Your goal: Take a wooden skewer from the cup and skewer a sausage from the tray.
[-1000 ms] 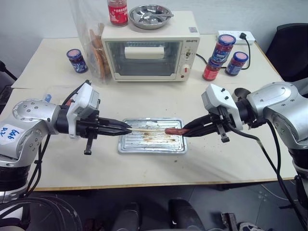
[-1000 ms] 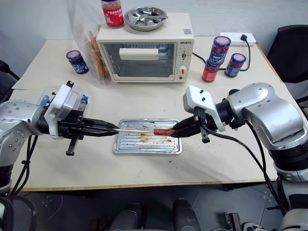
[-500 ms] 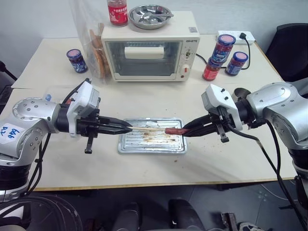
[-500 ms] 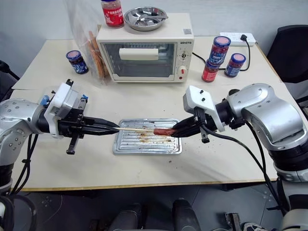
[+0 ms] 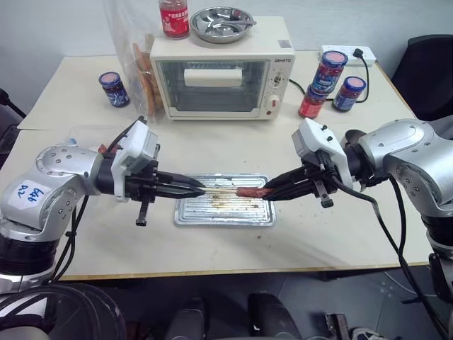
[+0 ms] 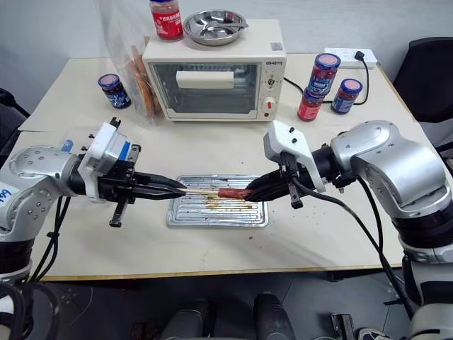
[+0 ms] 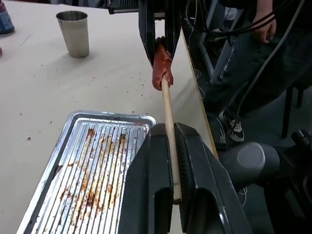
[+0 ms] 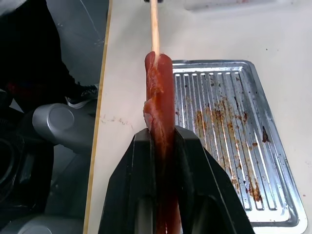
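Note:
My left gripper (image 5: 200, 190) is shut on the wooden skewer (image 5: 219, 190), which it holds level over the tray (image 5: 224, 211) with the point towards the right. From the other side my right gripper (image 5: 267, 193) is shut on the sausage (image 5: 249, 192), lengthwise between its fingers. The skewer's tip (image 7: 165, 83) meets the free end of the sausage (image 8: 160, 97); how deep it sits I cannot tell. The tray has a ridged floor stained brown and holds nothing else. The cup (image 7: 74, 33) stands on the table behind the right arm.
A cream toaster oven (image 5: 219, 78) stands at the back with a round steel dish (image 5: 221, 23) and a red jar on top. Jars (image 5: 328, 71) and a power strip (image 5: 347, 53) are at back right, one jar (image 5: 113, 88) and a plastic bag at back left. A person (image 7: 253, 58) stands past the table's edge.
The left gripper has edged right with the skewer and the right gripper has edged left with the sausage. The bare stretch of skewer between left gripper and sausage has shortened.

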{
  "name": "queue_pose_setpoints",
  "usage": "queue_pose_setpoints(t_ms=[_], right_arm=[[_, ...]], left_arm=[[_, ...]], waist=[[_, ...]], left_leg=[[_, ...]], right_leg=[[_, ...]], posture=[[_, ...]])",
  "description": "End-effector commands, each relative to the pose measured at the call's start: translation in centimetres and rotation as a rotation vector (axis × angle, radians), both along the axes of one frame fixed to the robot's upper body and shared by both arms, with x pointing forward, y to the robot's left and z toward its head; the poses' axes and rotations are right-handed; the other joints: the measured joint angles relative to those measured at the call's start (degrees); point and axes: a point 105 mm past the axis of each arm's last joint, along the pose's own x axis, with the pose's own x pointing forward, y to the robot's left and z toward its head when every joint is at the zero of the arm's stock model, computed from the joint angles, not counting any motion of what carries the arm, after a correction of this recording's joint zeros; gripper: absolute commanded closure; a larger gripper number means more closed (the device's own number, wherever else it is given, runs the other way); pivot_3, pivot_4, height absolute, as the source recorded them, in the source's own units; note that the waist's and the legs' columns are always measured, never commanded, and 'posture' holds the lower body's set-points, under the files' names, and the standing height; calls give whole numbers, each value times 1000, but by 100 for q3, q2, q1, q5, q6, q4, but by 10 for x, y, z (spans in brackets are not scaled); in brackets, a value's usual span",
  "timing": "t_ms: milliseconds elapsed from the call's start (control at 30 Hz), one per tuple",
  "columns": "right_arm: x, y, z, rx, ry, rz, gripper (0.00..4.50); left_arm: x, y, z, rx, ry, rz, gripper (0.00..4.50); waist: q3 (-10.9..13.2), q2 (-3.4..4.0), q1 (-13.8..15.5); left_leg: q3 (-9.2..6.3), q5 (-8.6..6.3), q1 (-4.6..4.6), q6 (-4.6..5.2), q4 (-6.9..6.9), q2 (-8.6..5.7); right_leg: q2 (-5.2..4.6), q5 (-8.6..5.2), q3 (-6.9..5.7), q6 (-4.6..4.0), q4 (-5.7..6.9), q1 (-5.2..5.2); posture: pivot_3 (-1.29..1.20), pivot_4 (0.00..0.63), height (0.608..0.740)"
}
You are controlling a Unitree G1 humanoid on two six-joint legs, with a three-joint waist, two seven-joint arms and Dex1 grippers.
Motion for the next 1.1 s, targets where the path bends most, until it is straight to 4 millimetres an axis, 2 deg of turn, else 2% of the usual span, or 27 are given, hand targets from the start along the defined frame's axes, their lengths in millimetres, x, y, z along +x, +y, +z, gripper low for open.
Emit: queue_pose_setpoints(t_ms=[33,167,300,367,400,500,700,800,933,967,1100], right_arm=[[-12,8,18,47,-57,63,4074],[-12,8,19,49,-55,62,4074],[-10,6,21,53,-52,42,3209],[-6,5,23,59,-64,23,2554],[-5,4,24,60,-72,18,2447],[0,3,27,63,-100,-3,1602],[14,5,38,132,-147,-72,1602],[17,10,45,209,-95,-103,1175],[19,19,45,247,-126,-113,129],[20,21,47,266,-128,-118,10],[20,30,54,335,-124,-123,10]], left_arm=[[2,-4,2,-2,-28,-1,4500],[3,-3,2,-5,-28,3,4500],[5,4,-1,-4,-24,43,4500],[6,9,-1,-6,-24,73,4500],[7,11,-2,-9,-24,87,4500],[7,21,-3,-18,-26,148,4500],[0,42,-2,-86,-49,340,4500],[-6,59,-5,-136,-63,502,4500],[-4,105,-6,-256,-116,863,4500],[-4,114,-6,-284,-130,939,4500],[-2,151,-18,-323,-166,1217,4500]], waist=[[0,0,-3],[0,0,-2],[0,0,-1],[0,0,-5],[0,0,-7],[0,0,-7],[0,0,-14],[0,0,-15],[0,0,2],[0,0,4],[-3,-4,17]], left_leg=[[0,0,0,0,0,0],[0,0,0,0,0,0],[0,0,0,0,1,0],[0,0,0,0,0,0],[0,0,0,0,0,0],[0,0,0,0,0,1],[0,0,0,0,-2,2],[0,0,0,0,-3,2],[0,0,1,0,-6,3],[-1,0,1,0,-4,4],[-1,0,3,0,3,0]], right_leg=[[0,0,0,0,0,0],[0,0,0,0,0,0],[0,0,0,0,0,0],[0,0,0,0,0,0],[0,0,1,0,0,0],[0,0,1,0,0,-1],[-1,0,2,0,0,-2],[-2,0,3,0,-1,-2],[-2,0,3,0,0,-4],[-2,0,1,0,0,-3],[-3,0,1,0,2,2]], posture=[[0,150,740],[0,150,740],[0,150,740],[0,150,740],[0,150,740],[0,150,740],[0,150,740],[0,150,740],[0,150,740],[0,150,740],[0,150,740]])
